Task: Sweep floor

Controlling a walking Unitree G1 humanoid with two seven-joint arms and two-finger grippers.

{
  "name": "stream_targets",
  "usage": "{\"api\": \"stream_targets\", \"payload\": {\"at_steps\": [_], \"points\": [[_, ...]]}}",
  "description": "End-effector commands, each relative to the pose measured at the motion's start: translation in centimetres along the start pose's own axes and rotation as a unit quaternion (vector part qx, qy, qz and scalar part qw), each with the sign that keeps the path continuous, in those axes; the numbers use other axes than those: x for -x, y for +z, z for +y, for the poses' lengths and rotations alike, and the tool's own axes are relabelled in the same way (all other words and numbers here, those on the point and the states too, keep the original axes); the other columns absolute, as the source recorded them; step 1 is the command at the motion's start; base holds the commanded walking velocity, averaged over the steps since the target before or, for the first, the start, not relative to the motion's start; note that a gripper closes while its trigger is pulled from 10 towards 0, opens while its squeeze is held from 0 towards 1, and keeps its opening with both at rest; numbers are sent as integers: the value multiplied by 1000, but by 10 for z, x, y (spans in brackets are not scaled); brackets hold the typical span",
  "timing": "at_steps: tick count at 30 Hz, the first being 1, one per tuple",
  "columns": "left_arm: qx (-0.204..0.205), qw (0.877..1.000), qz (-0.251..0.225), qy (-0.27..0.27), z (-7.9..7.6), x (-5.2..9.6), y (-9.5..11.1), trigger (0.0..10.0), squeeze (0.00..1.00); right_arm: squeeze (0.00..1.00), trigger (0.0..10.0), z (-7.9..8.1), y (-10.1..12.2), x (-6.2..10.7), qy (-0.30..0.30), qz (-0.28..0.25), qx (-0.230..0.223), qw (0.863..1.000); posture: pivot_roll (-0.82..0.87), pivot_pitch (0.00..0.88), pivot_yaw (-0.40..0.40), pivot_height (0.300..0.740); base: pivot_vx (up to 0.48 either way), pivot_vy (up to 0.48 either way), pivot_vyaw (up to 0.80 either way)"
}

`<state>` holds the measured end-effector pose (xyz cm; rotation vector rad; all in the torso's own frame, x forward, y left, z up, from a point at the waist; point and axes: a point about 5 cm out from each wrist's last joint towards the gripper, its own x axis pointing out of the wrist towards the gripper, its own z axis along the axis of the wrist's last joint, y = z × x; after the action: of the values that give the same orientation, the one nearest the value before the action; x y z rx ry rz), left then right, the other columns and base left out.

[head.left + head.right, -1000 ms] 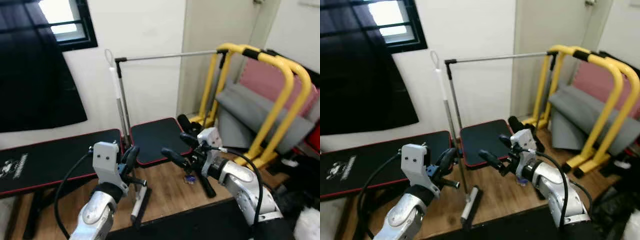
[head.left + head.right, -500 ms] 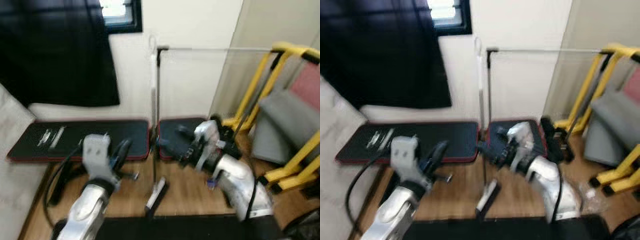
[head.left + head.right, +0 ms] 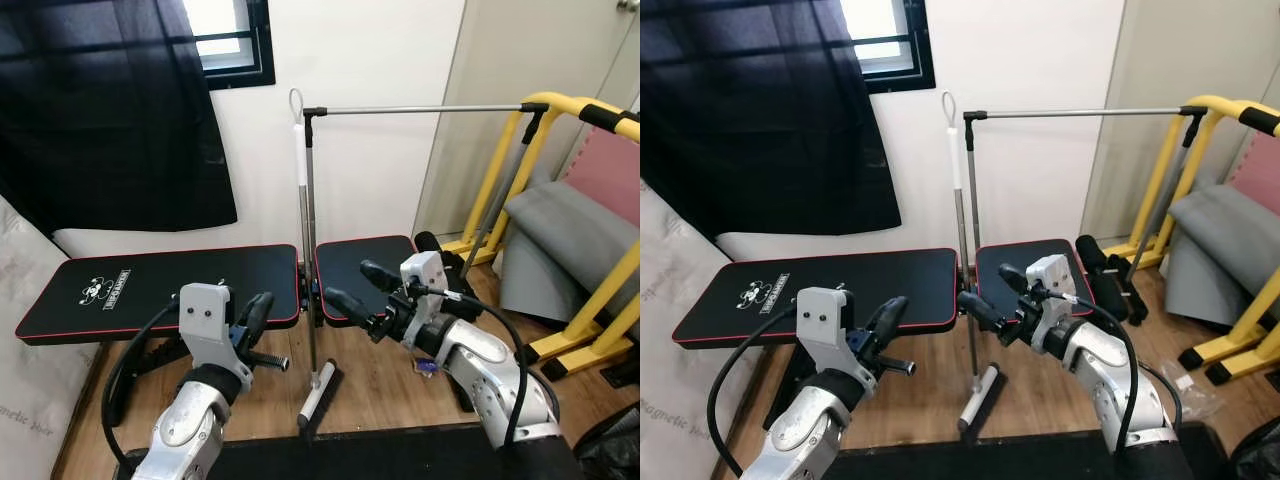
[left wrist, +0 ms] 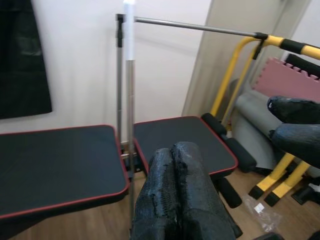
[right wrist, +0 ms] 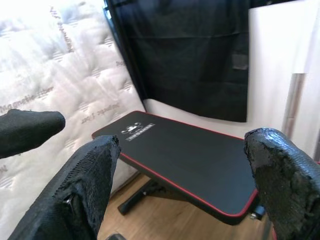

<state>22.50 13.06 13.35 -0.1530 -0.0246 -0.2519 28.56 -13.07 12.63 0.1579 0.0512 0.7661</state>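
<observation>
A broom leans upright against the white wall, with a white upper handle ending in a loop and a metal pole (image 3: 306, 250). Its flat head (image 3: 318, 391) rests on the wooden floor. My left gripper (image 3: 259, 310) is held just left of the pole at bench height, shut with nothing in it; its fingers (image 4: 175, 190) press together in the left wrist view. My right gripper (image 3: 362, 289) is held just right of the pole, open, fingers (image 5: 87, 185) spread wide. Neither gripper touches the broom.
A black weight bench with red trim (image 3: 150, 285) and its second pad (image 3: 365, 262) stand against the wall behind the broom. A yellow frame (image 3: 560, 110) and grey mats (image 3: 570, 225) fill the right. A mattress (image 3: 25, 340) lies at left. A black mat (image 3: 350, 455) edges the front.
The camera has swung left and steadied, so the broom now stands in the middle between my grippers. Both arms keep the same pose.
</observation>
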Motion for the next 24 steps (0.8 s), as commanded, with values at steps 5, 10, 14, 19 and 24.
{"api": "stream_targets", "payload": {"at_steps": [5,10,14,19,24], "points": [[-5,1000,5,-17,0,1,1,10000,0,0,10000,1,-1,0,3,4,-9,1000,-77,0,-36,740,0,282,0],[-5,1000,5,-18,0,0,1,10000,0,0,10000,1,-1,0,3,4,-10,1000,-77,0,-36,740,0,284,0],[-5,1000,5,-18,0,0,1,10000,0,0,10000,1,-1,0,3,4,-10,1000,-78,0,-37,740,0,286,0],[-5,1000,5,-18,0,0,1,10000,0,0,10000,0,-1,-1,3,4,-10,1000,-77,0,-39,740,0,284,0],[-5,1000,5,-19,0,0,1,10000,0,0,10000,1,-1,-1,3,5,-10,1000,-78,0,-39,740,0,289,0]]}}
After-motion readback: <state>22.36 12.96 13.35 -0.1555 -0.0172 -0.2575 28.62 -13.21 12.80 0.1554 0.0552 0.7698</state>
